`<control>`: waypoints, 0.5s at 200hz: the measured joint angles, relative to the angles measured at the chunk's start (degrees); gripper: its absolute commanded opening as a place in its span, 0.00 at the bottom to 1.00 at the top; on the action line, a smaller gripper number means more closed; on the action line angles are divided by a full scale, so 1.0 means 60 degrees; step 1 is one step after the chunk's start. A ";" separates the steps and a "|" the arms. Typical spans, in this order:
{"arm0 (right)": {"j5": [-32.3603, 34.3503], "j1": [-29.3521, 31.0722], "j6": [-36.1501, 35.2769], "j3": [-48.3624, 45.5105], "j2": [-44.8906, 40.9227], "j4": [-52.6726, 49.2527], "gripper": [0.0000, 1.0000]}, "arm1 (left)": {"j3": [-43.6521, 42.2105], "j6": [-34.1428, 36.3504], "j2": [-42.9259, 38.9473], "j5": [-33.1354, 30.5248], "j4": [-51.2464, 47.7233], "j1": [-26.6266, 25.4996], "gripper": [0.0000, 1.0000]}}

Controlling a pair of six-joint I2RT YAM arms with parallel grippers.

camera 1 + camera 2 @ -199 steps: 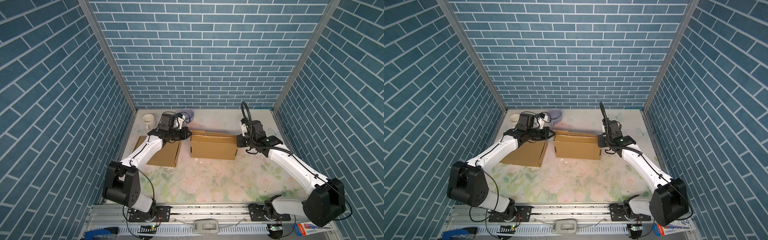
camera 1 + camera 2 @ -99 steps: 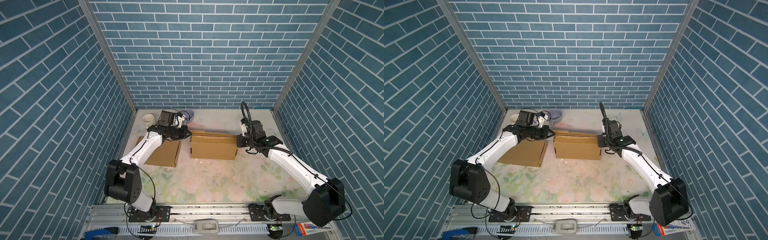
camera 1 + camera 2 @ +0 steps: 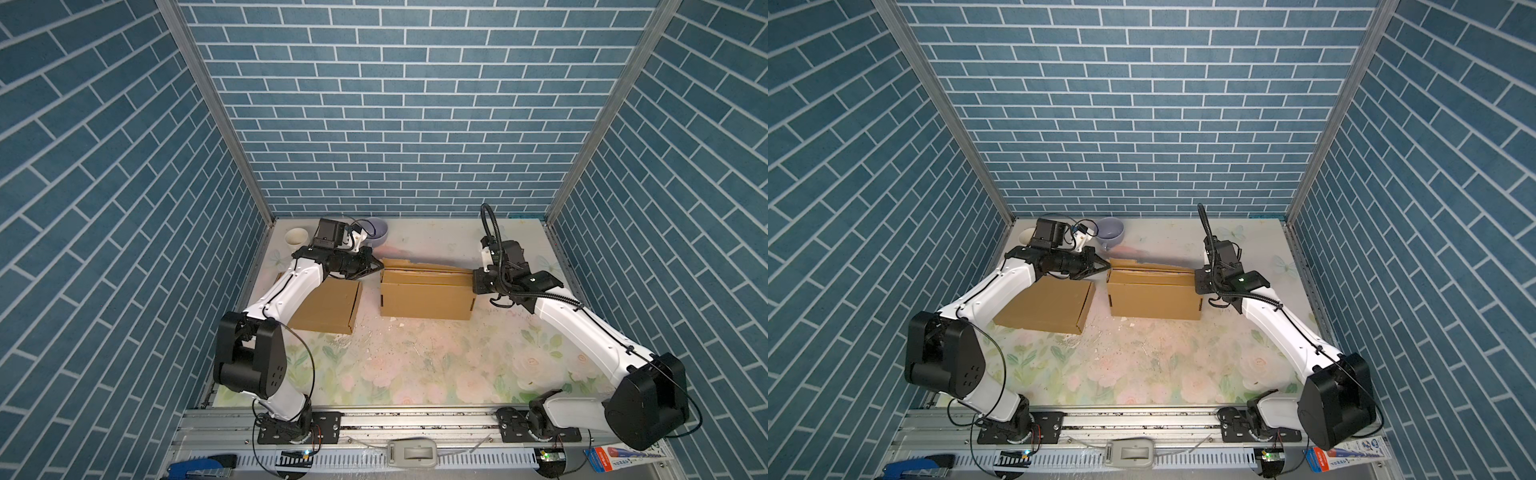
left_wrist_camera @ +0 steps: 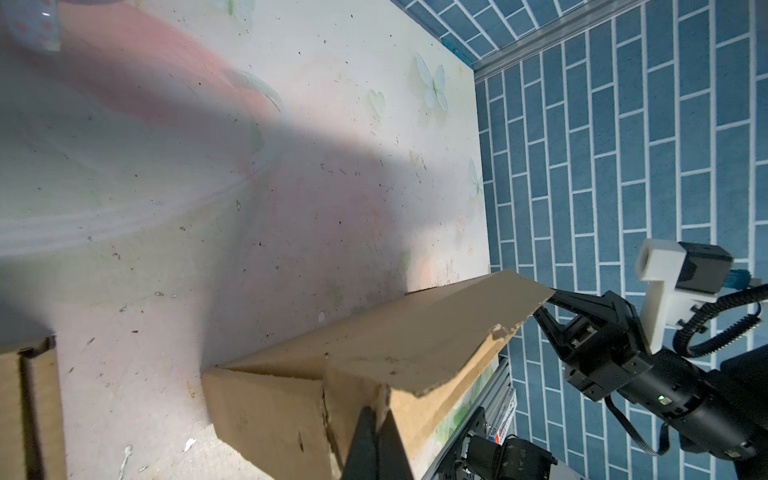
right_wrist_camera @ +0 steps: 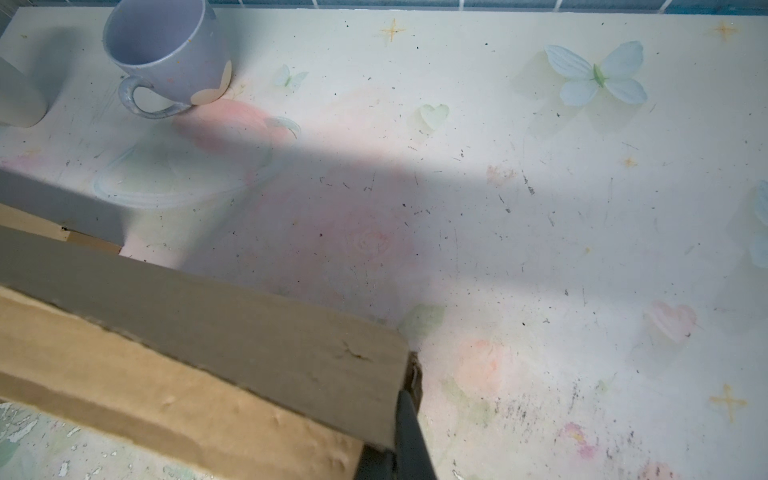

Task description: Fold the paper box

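Note:
The brown paper box (image 3: 426, 297) (image 3: 1154, 301) stands in the middle of the table, its top flaps lying loosely over it and a ragged rear flap (image 3: 397, 262) raised. My left gripper (image 3: 380, 266) (image 3: 1108, 264) is shut, its tips (image 4: 376, 415) closed on the box's left end (image 4: 270, 411) under the raised flap. My right gripper (image 3: 473, 284) (image 3: 1197, 282) is shut too, its tips (image 5: 405, 399) closed on the corner of the box's right end (image 5: 166, 374). I see a cardboard edge clamped in each gripper.
A second, flat cardboard box (image 3: 328, 305) (image 3: 1046, 307) lies under my left arm. A purple mug (image 3: 376, 232) (image 5: 166, 50) and a white cup (image 3: 296, 237) stand at the back left. Tiled walls enclose three sides.
My left wrist has turned slightly, with its tips still at the box's left end. The right arm and the box have not visibly moved.

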 measured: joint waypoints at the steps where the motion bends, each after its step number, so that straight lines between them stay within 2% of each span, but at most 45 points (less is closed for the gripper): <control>1: -0.0004 0.0000 0.0000 0.0000 0.0004 0.0000 0.00 | 0.0000 -0.0007 0.0000 0.0004 0.0007 0.0004 0.01; 100: -0.0109 0.0117 -0.0004 0.0011 0.0117 -0.0098 0.00 | -0.0342 0.0051 0.0015 0.0124 0.0135 0.0149 0.00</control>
